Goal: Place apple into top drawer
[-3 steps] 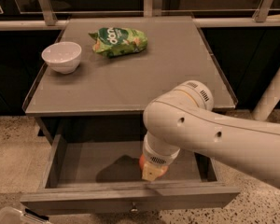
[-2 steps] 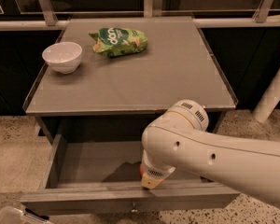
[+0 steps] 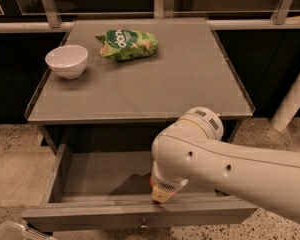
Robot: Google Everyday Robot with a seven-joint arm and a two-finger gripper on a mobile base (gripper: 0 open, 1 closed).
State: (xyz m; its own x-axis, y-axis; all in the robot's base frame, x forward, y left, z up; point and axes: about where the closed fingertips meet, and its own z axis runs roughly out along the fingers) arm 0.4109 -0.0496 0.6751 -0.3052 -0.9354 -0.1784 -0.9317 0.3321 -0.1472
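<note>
Camera view: end effector point(image 3: 160, 196) dips into top drawer point(image 3: 90, 217), grip unreadable, apple hidden.

Arm point(image 3: 230, 169) bent; tool point(image 3: 160, 195) low (mostly hidden)

Open top drawer point(image 3: 97, 173), tool point(image 3: 160, 194) inside

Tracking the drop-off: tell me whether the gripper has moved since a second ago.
Yes. The gripper has shifted toward the front panel of the top drawer, from over the drawer's middle to just behind that panel, lower in the view.
</note>
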